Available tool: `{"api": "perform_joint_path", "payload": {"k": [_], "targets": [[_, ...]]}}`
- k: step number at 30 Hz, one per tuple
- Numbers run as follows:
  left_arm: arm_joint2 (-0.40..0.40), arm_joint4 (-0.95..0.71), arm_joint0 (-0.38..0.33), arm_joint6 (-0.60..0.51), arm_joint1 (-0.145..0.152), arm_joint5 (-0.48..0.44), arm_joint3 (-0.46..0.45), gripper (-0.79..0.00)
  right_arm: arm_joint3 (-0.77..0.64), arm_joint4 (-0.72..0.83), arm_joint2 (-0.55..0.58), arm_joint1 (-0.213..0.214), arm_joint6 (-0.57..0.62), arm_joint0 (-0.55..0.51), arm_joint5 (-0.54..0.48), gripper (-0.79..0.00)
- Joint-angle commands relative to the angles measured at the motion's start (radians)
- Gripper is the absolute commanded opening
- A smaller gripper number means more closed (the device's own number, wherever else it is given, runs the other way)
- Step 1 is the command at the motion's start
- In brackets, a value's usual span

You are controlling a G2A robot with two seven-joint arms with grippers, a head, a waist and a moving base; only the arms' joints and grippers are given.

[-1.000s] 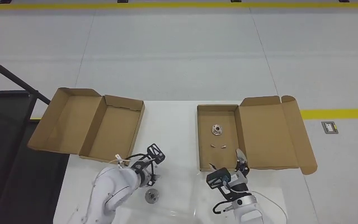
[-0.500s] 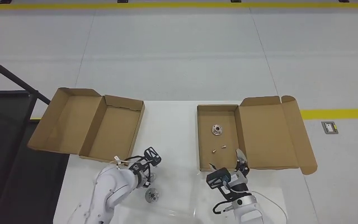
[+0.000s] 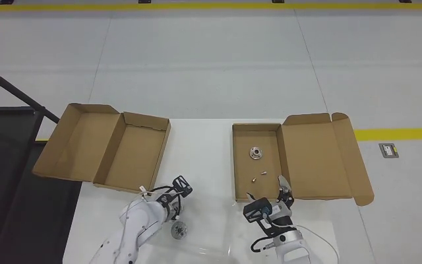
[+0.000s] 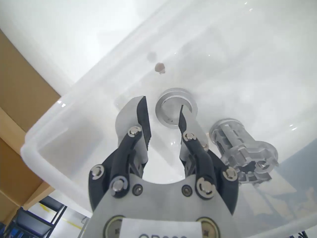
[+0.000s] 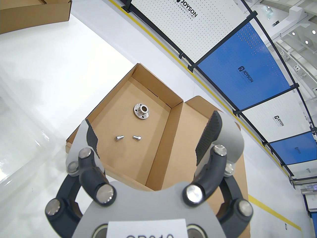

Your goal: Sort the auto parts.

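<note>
Left pincer [image 4: 162, 103] lowered, open, over metal ring [image 4: 173, 92] in clear bin [image 4: 32, 149].

Table [image 3: 201, 152]: left box [image 3: 105, 145] and right box [image 3: 257, 191] well apart; bin [image 4: 37, 149] at the front
Right box: flange [image 5: 141, 110] toward the back; two bolts [image 5: 137, 137] side by side before it
Bin: ring [image 4: 162, 115] just beside cylinder part [image 4: 244, 153]; small piece [image 4: 159, 67] near the ring

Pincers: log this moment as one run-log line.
left pincer open, at metal ring in clear bin | ribbed cylinder beside ring | right pincer open, near cardboard box holding hub
</note>
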Motion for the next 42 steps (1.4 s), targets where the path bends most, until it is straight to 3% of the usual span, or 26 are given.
{"api": "perform_joint_path", "payload": {"k": [1,4,9,13,15,16,23,32,42], "targets": [[0.013,0.006,-0.005,0.007,-0.003,0.005,0.016,-0.459,0.000,0.000,0.000,0.000,0.000,0.000,0.000,0.000],[0.027,0.014,-0.015,0.004,-0.007,0.011,0.033,-0.468,0.000,0.000,0.000,0.000,0.000,0.000,0.000,0.000],[0.038,0.004,-0.022,-0.001,-0.010,0.003,0.043,-0.582,0.000,0.000,0.000,0.000,0.000,0.000,0.000,0.000],[0.037,-0.005,-0.023,-0.013,-0.011,-0.007,0.041,-0.594,0.000,0.000,0.000,0.000,0.000,0.000,0.000,0.000],[0.037,-0.006,-0.023,-0.017,-0.011,-0.006,0.042,-0.686,0.000,0.000,0.000,0.000,0.000,0.000,0.000,0.000],[0.037,-0.005,-0.023,-0.019,-0.011,-0.006,0.042,-0.785,0.000,0.000,0.000,0.000,0.000,0.000,0.000,0.000],[0.022,-0.010,-0.014,-0.006,-0.011,0.009,0.013,-0.785,0.000,0.000,0.000,0.000,0.000,0.000,0.000,0.000],[-0.121,-0.078,0.113,0.039,0.016,-0.017,-0.263,-0.785,0.000,0.000,0.000,0.000,0.000,0.000,0.000,0.000],[-0.426,-0.243,0.338,0.139,0.047,-0.039,-0.572,-0.785,0.000,0.000,0.000,0.000,0.000,0.000,0.000,0.000]]}}
